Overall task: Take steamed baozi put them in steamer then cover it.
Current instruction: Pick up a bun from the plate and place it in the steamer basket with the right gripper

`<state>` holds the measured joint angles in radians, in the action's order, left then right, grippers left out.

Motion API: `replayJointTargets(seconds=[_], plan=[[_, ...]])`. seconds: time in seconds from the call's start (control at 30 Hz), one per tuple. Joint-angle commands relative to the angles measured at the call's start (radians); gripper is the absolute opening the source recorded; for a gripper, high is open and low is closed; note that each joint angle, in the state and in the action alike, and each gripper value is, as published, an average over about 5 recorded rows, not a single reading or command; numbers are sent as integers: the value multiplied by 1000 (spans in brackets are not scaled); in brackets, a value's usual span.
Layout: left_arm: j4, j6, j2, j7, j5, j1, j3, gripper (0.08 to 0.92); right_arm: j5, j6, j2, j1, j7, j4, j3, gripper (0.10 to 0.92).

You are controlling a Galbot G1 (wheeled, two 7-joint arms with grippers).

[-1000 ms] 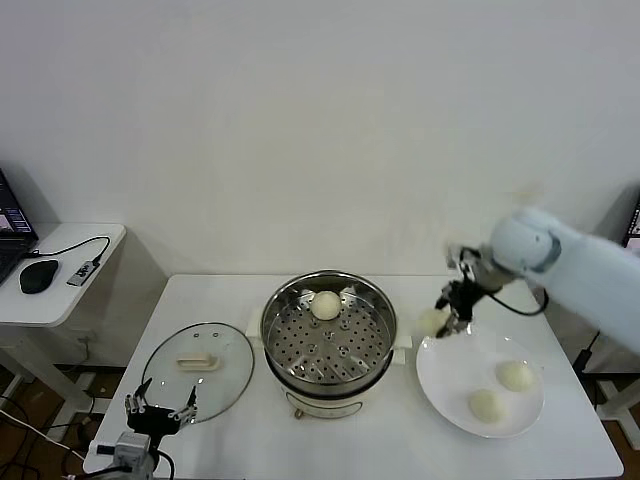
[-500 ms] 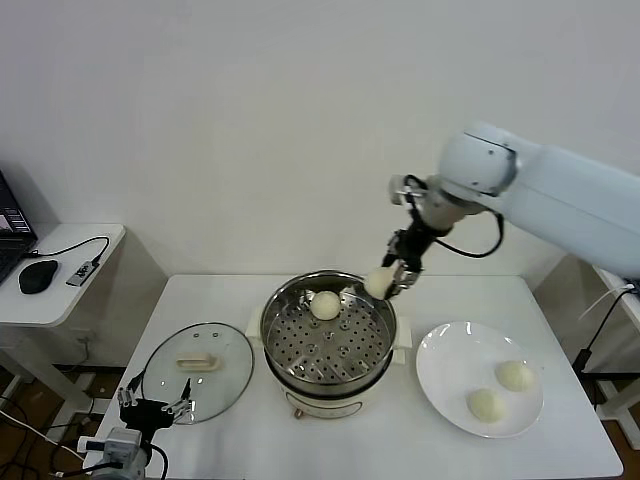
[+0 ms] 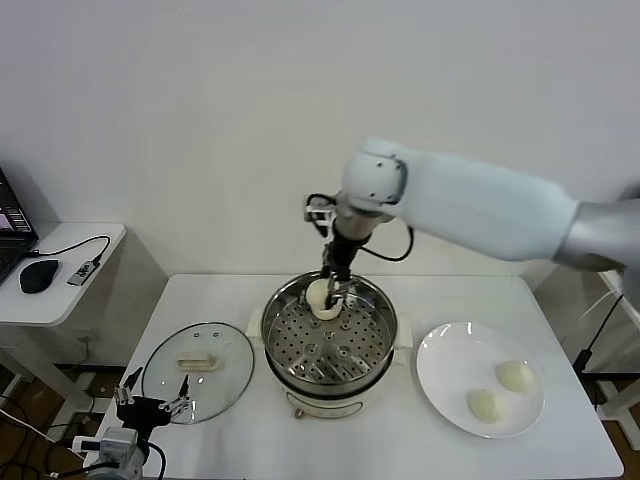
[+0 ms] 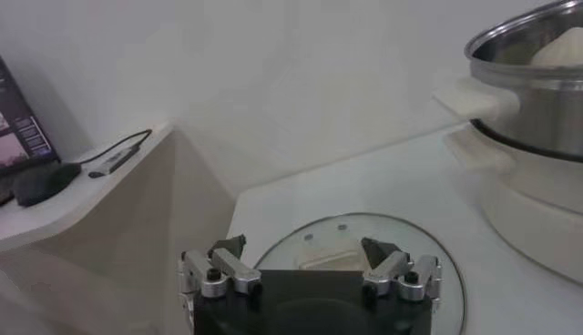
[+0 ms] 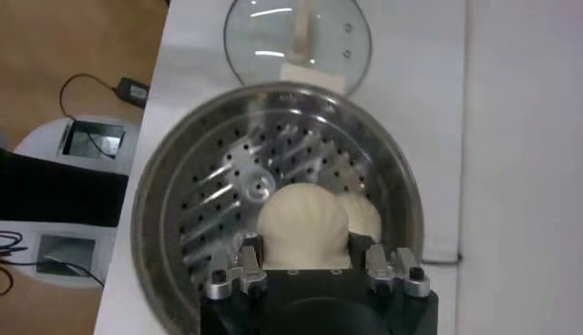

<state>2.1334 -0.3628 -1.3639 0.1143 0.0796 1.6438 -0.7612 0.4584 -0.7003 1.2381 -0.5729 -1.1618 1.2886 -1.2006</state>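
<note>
Right gripper, pinching a baozi over the steamer: lower onto bare tray beside the bun already inside, then release gently.

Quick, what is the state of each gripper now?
Left gripper: open, holding nothing, by the glass lid.
Right gripper: shut on a bun over the steamer.

steamer uncovered, cover lying aside

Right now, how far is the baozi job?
Done: one baozi lies on the steamer tray. In hand: the right hand holds a second baozi over the tray. Left: two baozi on the plate, and the cover beside the steamer.
</note>
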Motion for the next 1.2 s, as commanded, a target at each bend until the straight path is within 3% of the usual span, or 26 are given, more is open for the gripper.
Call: replayJointTargets(seconds=[0.03, 0.8, 1.07, 1.2], plan=[[9, 0, 5, 1, -2, 3, -2, 823, -74, -1, 117, 86, 13, -88, -9, 568], [-2, -1, -2, 10, 0, -7, 13, 823, -162, 9, 162, 185, 39, -111, 19, 573], [-11, -1, -2, 11, 3, -4, 19, 823, -167, 9, 137, 183, 59, -83, 46, 760], [-17, -1, -5, 12, 6, -5, 23, 823, -163, 7, 65, 142, 51, -9, 63, 815]])
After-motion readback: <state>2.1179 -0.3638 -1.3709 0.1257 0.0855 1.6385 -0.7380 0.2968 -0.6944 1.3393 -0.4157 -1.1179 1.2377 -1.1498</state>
